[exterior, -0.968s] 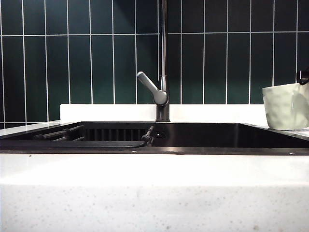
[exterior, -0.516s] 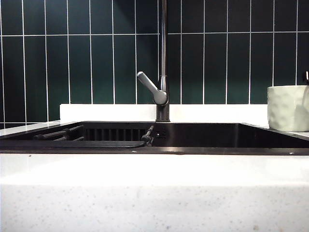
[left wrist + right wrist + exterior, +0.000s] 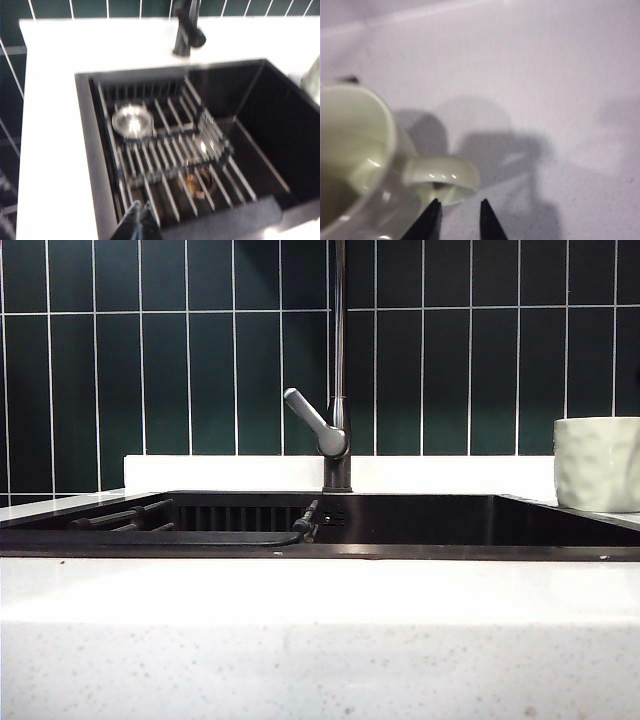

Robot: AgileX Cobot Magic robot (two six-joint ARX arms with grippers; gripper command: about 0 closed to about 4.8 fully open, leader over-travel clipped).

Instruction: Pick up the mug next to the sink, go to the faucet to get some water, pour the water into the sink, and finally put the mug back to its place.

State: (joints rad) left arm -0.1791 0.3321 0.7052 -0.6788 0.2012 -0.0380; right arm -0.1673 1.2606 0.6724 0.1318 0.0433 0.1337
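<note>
Exterior view: mug [image 3: 598,464] upright at the right edge of the frame, resting on the white speckled counter [image 3: 320,640] just beside the sink [image 3: 400,520]. Faucet [image 3: 338,390] rising at centre, grey lever angled toward the upper left. Neither arm visible here. Dark green tiles [image 3: 150,360] filling the wall behind; a white ledge along their foot.

Left wrist view: left gripper [image 3: 138,220] at the bottom edge, fingers pressed together, holding nothing, hanging over the sink. Slatted rack [image 3: 170,145] across the basin, round metal piece [image 3: 132,121] at upper left of it, faucet base at top centre. Picture somewhat blurred.

Right wrist view: right gripper [image 3: 458,220] at bottom centre, fingers spread apart, just below the mug's loop handle [image 3: 442,177]; whether touching the handle, cannot tell. Mug body [image 3: 355,160] at left, standing on bare counter.

Judged step: final one, mug set back in place and released. Next move likely calls for drawing the right gripper straight away without nudging the handle.
</note>
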